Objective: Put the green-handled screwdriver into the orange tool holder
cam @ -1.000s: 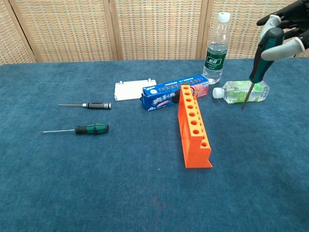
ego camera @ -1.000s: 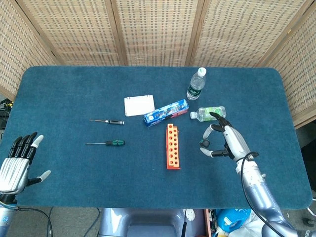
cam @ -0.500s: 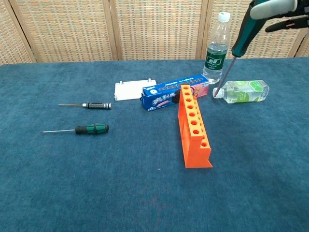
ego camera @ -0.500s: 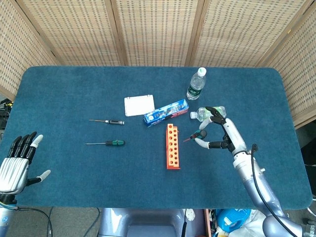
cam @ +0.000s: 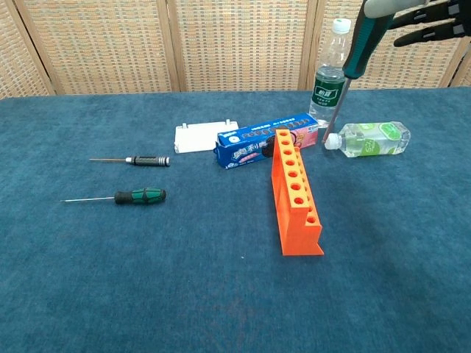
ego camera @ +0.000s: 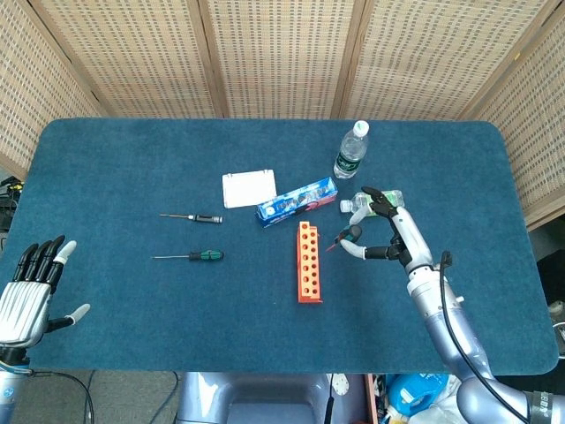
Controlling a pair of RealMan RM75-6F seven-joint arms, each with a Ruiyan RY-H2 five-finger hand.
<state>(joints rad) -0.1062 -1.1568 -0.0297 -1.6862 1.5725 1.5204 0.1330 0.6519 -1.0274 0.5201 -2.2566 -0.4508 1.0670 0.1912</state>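
- The right hand (ego camera: 381, 234) pinches a green-handled screwdriver (cam: 353, 55) by the top of its handle, the other fingers spread; the shaft hangs tip-down, leaning toward the orange tool holder (ego camera: 308, 262).
- This looks like the carry step: the tool hangs at about 3 o'clock of the holder's far end, its tip not yet over a hole.
- The next move calls for shifting toward 9 o'clock, righting the shaft and lowering the tip into a hole.
- Compared with a second ago, the hand has risen and moved toward the holder.
- The left hand (ego camera: 29, 291) rests at the table's 8 o'clock corner, fingers apart, holding nothing, unchanged.
- A second green-handled driver (ego camera: 194, 256) lies at 9 o'clock of the holder, unmoved.
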